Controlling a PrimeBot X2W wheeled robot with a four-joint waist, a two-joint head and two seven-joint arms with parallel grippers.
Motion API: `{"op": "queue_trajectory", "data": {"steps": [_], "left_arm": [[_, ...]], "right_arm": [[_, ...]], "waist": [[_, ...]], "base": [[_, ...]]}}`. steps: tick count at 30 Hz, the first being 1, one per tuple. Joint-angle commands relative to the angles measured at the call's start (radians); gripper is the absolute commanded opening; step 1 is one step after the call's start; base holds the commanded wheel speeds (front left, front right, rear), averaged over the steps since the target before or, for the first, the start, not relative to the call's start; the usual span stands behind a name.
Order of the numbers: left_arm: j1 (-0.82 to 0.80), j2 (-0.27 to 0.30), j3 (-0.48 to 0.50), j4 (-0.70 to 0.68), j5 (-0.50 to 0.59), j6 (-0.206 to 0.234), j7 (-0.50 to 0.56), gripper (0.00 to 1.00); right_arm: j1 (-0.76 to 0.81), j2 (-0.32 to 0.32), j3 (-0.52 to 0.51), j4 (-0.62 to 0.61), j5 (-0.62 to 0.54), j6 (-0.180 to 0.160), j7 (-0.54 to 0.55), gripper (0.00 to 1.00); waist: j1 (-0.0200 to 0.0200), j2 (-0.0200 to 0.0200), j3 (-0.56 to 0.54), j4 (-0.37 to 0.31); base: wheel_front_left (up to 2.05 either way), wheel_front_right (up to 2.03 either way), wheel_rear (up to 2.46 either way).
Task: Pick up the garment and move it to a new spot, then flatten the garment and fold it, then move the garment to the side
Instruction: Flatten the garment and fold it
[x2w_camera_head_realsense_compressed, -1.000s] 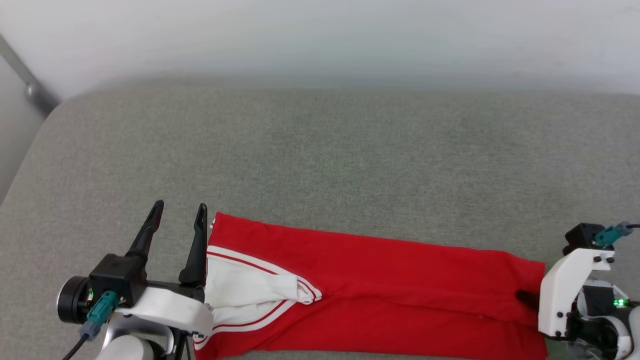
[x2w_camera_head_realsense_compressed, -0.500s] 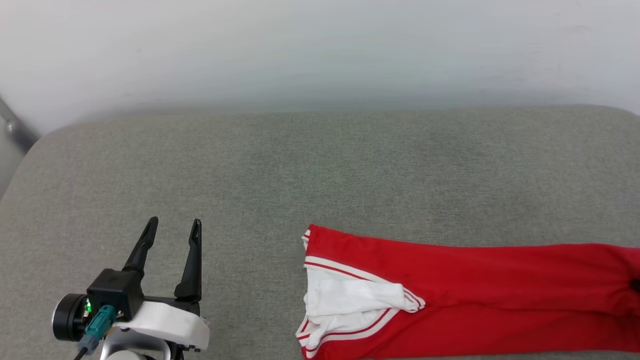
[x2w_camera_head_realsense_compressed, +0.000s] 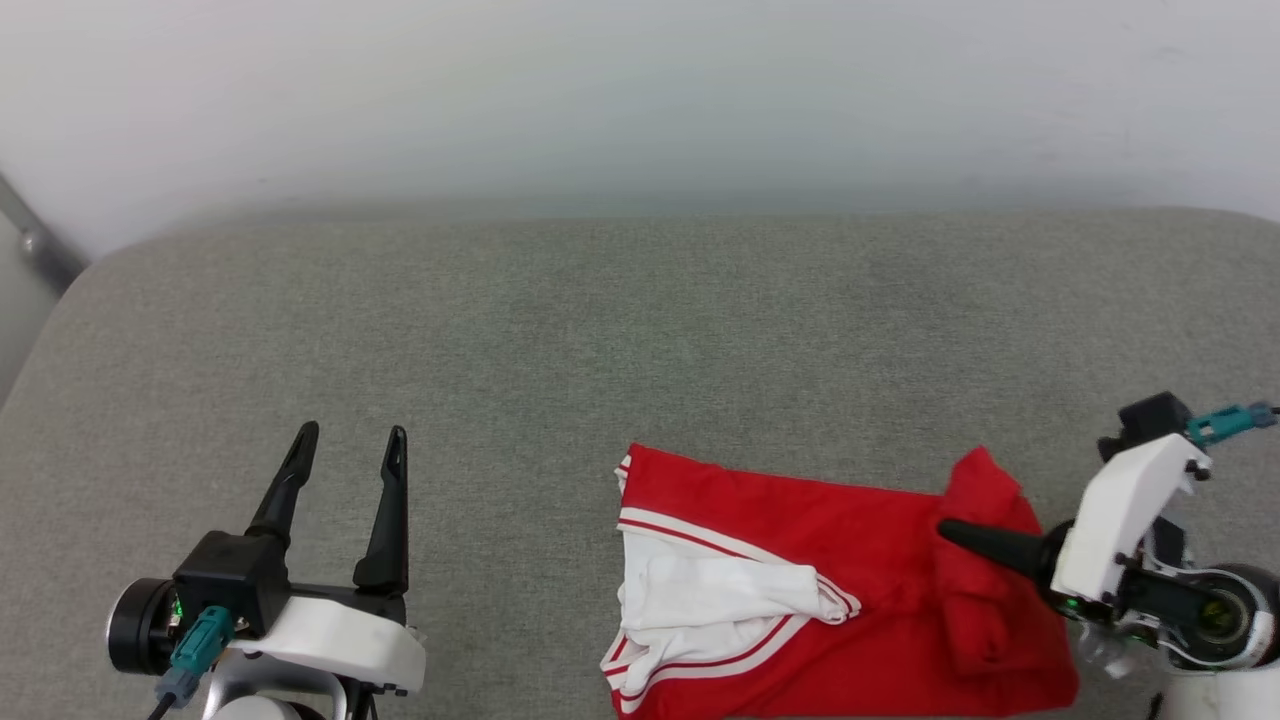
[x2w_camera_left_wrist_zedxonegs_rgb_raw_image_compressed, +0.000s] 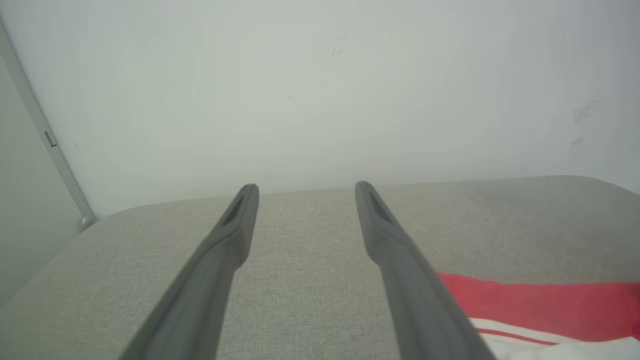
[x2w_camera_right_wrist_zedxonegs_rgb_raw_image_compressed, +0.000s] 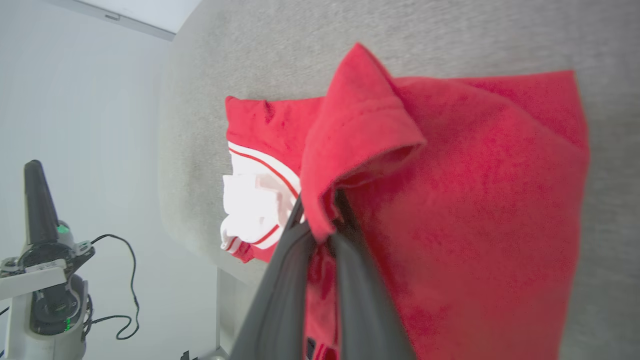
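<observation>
Head view has me bent over a grey padded surface (x2w_camera_head_realsense_compressed: 640, 330), with the garment (x2w_camera_head_realsense_compressed: 800, 540) lying along its near edge, right of centre. My right gripper (x2w_camera_head_realsense_compressed: 948, 530) reaches in low from the right, its two fingers pinched tight on a fold of red fabric at the garment's right end. That end is lifted and doubled back leftward over the rest. I take that to be the reason for the grip: carrying one end across to make a fold. In the right wrist view the cloth drapes over my fingertips like a small hood, so the hold looks to be on an edge and not on a thick bunch.

My left gripper (x2w_camera_head_realsense_compressed: 352, 435) hovers well apart from the garment on the left, fingers pointing up the view and spread wide, with nothing between them. I judge it stands clear so it cannot drag the free end. The white panel (x2w_camera_head_realsense_compressed: 700, 590), edged in thin stripes, lies at the garment's left end with neither gripper on it.

Count: one garment, two grippers, two dark fingers on each, one white panel showing, and one pale wall (x2w_camera_head_realsense_compressed: 640, 100) behind.
</observation>
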Motion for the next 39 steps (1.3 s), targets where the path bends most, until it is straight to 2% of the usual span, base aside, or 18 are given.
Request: {"op": "queue_trajectory", "data": {"steps": [1, 7, 13, 14, 15, 16, 17, 22, 25, 28, 30, 33, 36, 39], "left_arm": [[-0.011, -0.006, -0.002, -0.001, 0.006, 0.0, 0.002, 1.0], [-0.04, -0.021, -0.023, 0.012, 0.006, -0.012, 0.007, 1.0], [-0.062, -0.028, -0.025, 0.029, 0.002, -0.023, 0.005, 1.0], [-0.062, -0.029, -0.023, 0.031, -0.001, -0.024, 0.003, 1.0], [-0.062, -0.029, -0.021, 0.034, -0.002, -0.024, 0.002, 1.0], [-0.061, -0.029, -0.018, 0.035, -0.003, -0.026, 0.0, 1.0], [-0.06, -0.029, -0.015, 0.037, -0.004, -0.026, -0.002, 1.0], [-0.042, -0.028, -0.002, 0.047, -0.01, -0.022, -0.007, 1.0], [-0.037, -0.03, -0.001, 0.056, -0.013, -0.023, -0.008, 1.0], [-0.03, -0.033, 0.0, 0.064, -0.018, -0.023, -0.01, 1.0], [-0.021, -0.034, 0.0, 0.072, -0.021, -0.023, -0.01, 1.0], [-0.013, -0.038, 0.0, 0.086, -0.027, -0.017, -0.011, 1.0], [0.002, -0.039, 0.006, 0.103, -0.036, -0.018, -0.012, 1.0], [0.019, -0.036, 0.017, 0.121, -0.049, -0.018, -0.014, 1.0]], "right_arm": [[-0.021, 0.009, 0.043, 0.014, 0.051, 0.0, -0.022, 0.0], [-0.052, 0.008, 0.292, 0.124, 0.263, 0.0, -0.197, 0.0], [-0.101, 0.008, 0.468, 0.228, 0.321, 0.0, -0.351, 0.0], [-0.108, 0.008, 0.49, 0.243, 0.324, 0.0, -0.368, 0.09], [-0.113, 0.008, 0.511, 0.256, 0.327, 0.0, -0.382, 0.35], [-0.118, 0.008, 0.531, 0.266, 0.329, 0.0, -0.394, 0.8], [-0.126, 0.008, 0.547, 0.271, 0.33, 0.0, -0.406, 1.0], [-0.154, -0.018, 0.611, 0.233, 0.282, 0.0, -0.456, 1.0], [-0.162, -0.069, 0.647, 0.158, 0.229, 0.0, -0.515, 1.0], [-0.157, -0.147, 0.654, 0.106, 0.087, 0.0, -0.635, 1.0], [-0.136, -0.178, 0.607, 0.107, -0.036, 0.0, -0.736, 1.0], [-0.08, -0.192, 0.523, 0.12, -0.171, 0.0, -0.831, 1.0], [-0.023, -0.206, 0.402, 0.105, -0.284, 0.0, -0.921, 1.0], [0.047, -0.191, 0.304, 0.063, -0.36, 0.0, -0.994, 1.0]], "waist": [[0.0, 0.0, 0.008, 0.015], [0.0, 0.0, 0.018, 0.069], [0.0, 0.0, 0.032, 0.115], [0.0, 0.0, 0.034, 0.117], [0.0, 0.0, 0.036, 0.119], [0.0, 0.0, 0.038, 0.12], [0.0, 0.0, 0.04, 0.12], [0.0, 0.0, 0.039, 0.099], [0.0, 0.0, 0.028, 0.08], [0.0, 0.0, 0.016, 0.061], [0.0, 0.0, 0.005, 0.046], [0.0, 0.0, -0.017, 0.028], [0.0, 0.0, -0.041, 0.012], [0.0, 0.0, -0.056, -0.002]], "base": [[0.0, 0.0, 0.0], [0.0, 0.0, 0.0], [0.0, 0.0, 0.0], [0.0, 0.0, 0.0], [0.0, 0.0, 0.0], [0.0, 0.0, 0.0], [0.0, 0.0, 0.0], [0.0, 0.0, 0.0], [0.0, 0.0, 0.0], [0.0, 0.0, 0.0], [0.0, 0.0, 0.0], [0.0, 0.0, 0.0], [0.0, 0.0, 0.0], [0.0, 0.0, 0.0]]}}
